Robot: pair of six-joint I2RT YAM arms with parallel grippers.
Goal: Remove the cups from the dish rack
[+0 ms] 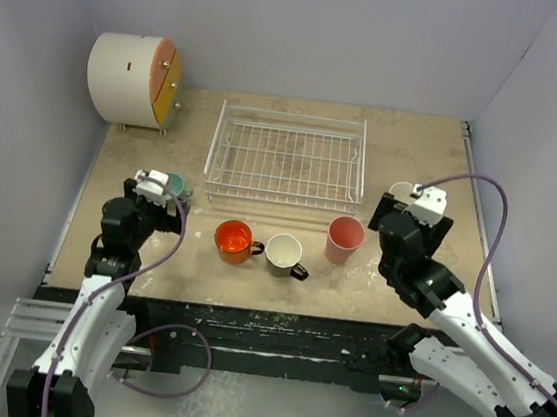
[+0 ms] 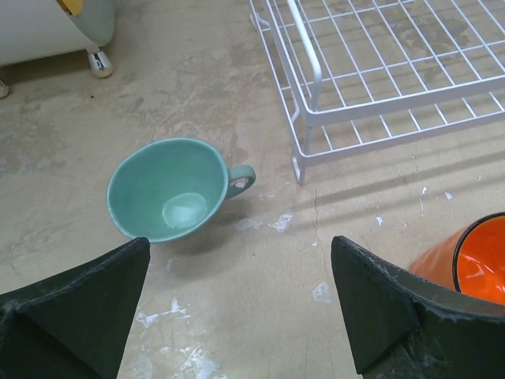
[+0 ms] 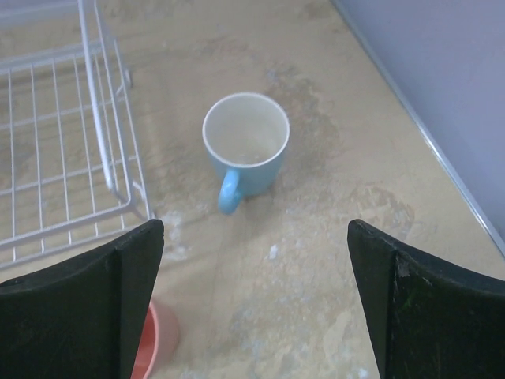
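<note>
The left gripper [image 2: 241,264] was held with jaws apart by the teal-green mug [image 2: 170,189], and the right gripper [image 3: 256,237] likewise by the light blue mug [image 3: 246,142]. Both mugs were set on the table [image 1: 416,154] beside the dish rack [image 1: 289,112].

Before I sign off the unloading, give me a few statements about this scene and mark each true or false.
1. The dish rack holds no cups. True.
2. The orange mug stands inside the rack. False: it stands on the table in front of it.
3. The left claw and the right claw are open and empty. True.
4. The light blue mug lies on its side. False: it stands upright.
5. The pink tumbler is left of the black mug. False: it is right of it.
</note>
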